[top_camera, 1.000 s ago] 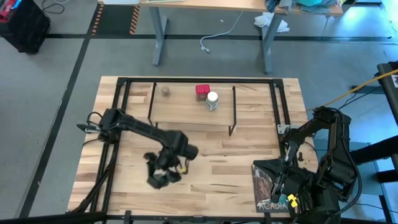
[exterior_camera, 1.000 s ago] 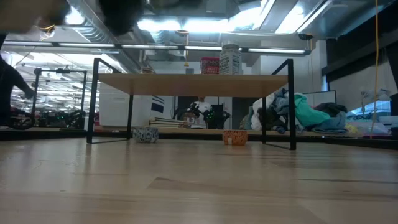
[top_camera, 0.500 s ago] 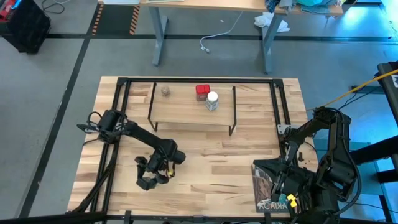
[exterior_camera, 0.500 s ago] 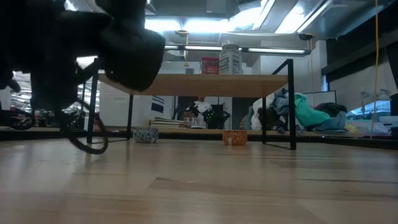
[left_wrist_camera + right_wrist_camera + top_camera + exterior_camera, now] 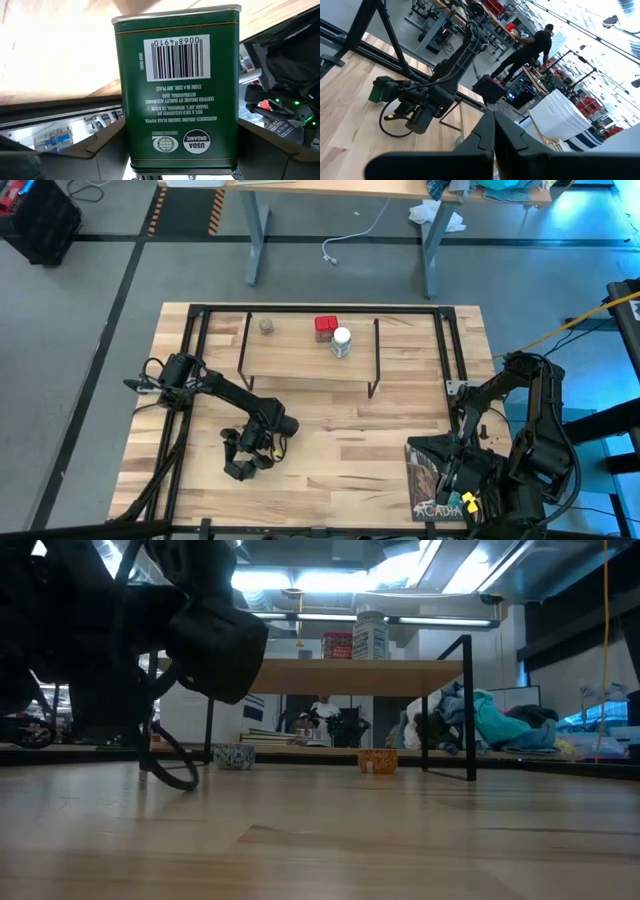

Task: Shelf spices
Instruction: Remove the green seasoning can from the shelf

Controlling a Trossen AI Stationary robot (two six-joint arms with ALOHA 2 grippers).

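My left gripper (image 5: 243, 468) is low over the near-left part of the table, holding the dark green square tin (image 5: 177, 85), which also shows in the right wrist view (image 5: 380, 90). The shelf (image 5: 310, 365) stands at the table's far middle on thin black legs. On its plank rest the tan-grey jar (image 5: 266, 326), the red tin (image 5: 325, 328) and the white-capped jar (image 5: 341, 342). The red tin (image 5: 337, 645) and the white-capped jar (image 5: 370, 637) also show in the low view. My right gripper (image 5: 493, 115) is shut, empty and raised at the table's right. My left gripper pinches the tin between its two fingers by two opposite sides (image 5: 134, 140), near one end, with the barcode face toward the wrist camera. The fingers slant downward and point across the tin. I cannot tell whether the tin's far end touches the table.
A dark printed packet (image 5: 435, 480) lies at the near right of the table. A black metal frame (image 5: 190, 370) runs along the table's left and far sides. A cable loop (image 5: 170, 775) hangs from the left arm. A person (image 5: 530, 45) stands far off in the room.
My left gripper has come down toward the table with the tin and shifted a little toward the table's left edge. In the low view its arm has dropped into the picture from above. The right arm has kept still.
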